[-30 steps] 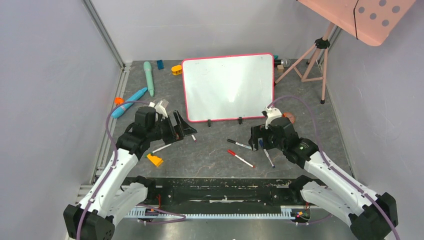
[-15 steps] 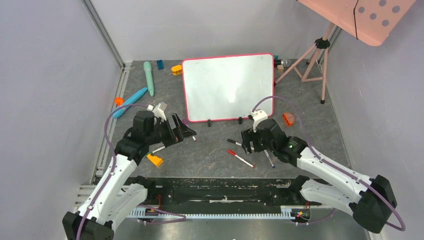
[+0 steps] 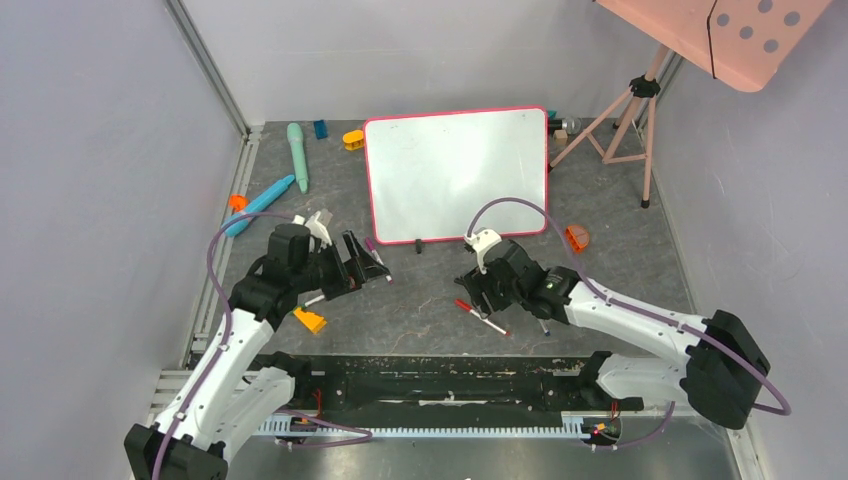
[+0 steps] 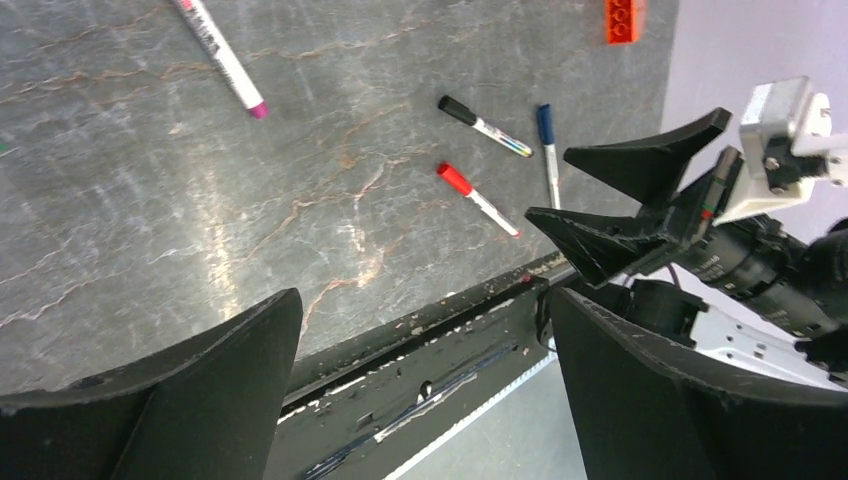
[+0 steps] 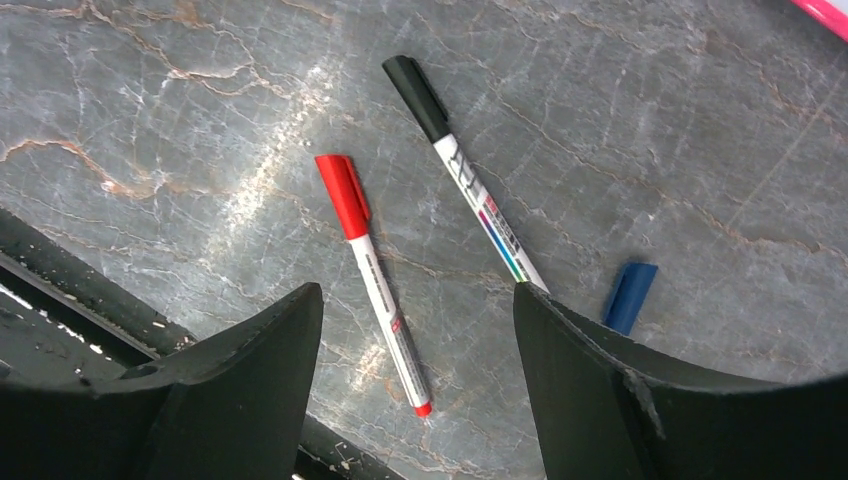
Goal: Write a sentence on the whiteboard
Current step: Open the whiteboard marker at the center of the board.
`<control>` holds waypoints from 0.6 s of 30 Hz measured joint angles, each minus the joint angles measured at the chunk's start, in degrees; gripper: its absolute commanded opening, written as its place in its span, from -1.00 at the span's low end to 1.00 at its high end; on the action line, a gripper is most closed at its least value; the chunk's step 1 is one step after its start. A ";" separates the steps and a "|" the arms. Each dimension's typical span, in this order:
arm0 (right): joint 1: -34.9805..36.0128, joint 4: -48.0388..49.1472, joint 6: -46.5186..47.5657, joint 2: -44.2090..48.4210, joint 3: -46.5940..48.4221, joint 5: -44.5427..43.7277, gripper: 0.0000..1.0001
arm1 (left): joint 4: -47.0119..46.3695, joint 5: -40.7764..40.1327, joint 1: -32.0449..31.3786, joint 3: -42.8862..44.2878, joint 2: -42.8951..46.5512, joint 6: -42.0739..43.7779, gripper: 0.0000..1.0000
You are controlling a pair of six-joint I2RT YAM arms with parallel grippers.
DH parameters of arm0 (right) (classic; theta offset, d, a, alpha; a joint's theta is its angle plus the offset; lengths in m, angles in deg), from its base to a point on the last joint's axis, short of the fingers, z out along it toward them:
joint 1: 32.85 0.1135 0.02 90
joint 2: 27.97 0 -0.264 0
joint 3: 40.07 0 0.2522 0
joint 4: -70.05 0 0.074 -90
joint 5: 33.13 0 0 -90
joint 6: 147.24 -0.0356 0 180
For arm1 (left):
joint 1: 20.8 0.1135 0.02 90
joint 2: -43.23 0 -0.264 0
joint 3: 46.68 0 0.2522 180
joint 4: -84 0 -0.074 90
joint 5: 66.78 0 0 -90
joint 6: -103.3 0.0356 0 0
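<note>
pen pickup seemed in hand: the right gripper (image 5: 415,300), spread and empty, hovered over the red marker (image 5: 378,295), needing to drop and pinch.

left arm rises from its near-left base, elbow bent, left gripper (image 3: 372,262) pointing right, jaws wide apart and empty. right arm stretches low and leftward to the near middle, right gripper (image 3: 487,297) aimed down, jaws apart, holding nothing.

Pale grey-lilac walls (image 3: 100,150) on left, far & right side. Dark grey marbled tabletop (image 3: 420,310). Far right: pink tripod (image 3: 645,88) below salmon panel (image 3: 700,30) w/ grey dots.
</note>
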 measured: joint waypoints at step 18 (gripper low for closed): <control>-5.64 2.40 5.53 -8.07 3.72 1.16 0.26 | 10.82 -16.90 -0.04 6.03 -6.95 2.25 0.97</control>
